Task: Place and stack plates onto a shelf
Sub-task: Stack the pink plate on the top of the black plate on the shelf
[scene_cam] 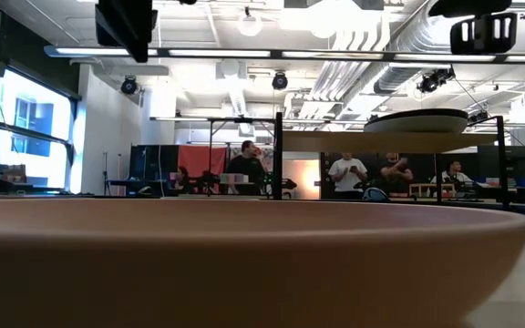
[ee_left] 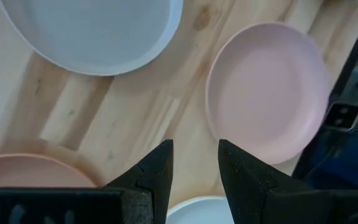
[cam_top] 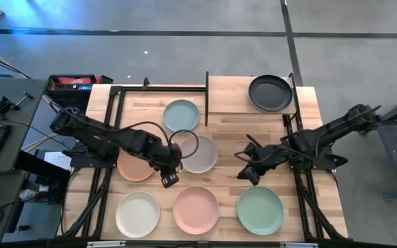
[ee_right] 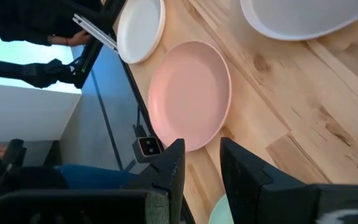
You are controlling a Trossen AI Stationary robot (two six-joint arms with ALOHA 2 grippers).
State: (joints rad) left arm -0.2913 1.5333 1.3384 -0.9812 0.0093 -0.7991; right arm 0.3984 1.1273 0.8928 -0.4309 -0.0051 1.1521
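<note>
1. The black plate (cam_top: 270, 93) sat on the shelf (cam_top: 229, 96); six others lay on the surface (cam_top: 143, 110).
2. Both the left end effector (cam_top: 169, 180) and the right end effector (cam_top: 249, 173) were a little open and empty.
3. A plate might slip when pinched at its thin rim.

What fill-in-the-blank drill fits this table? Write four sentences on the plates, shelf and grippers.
1. The only plate on the small raised light-wood shelf is the round matte ____ plate.
2. The round pink plate lies between the cream plate and the ____ plate.
3. The left gripper holds ____.
4. The right gripper hovers well above the table beside the ____ plate.

Missing: black; mint green; nothing; mint green
</note>
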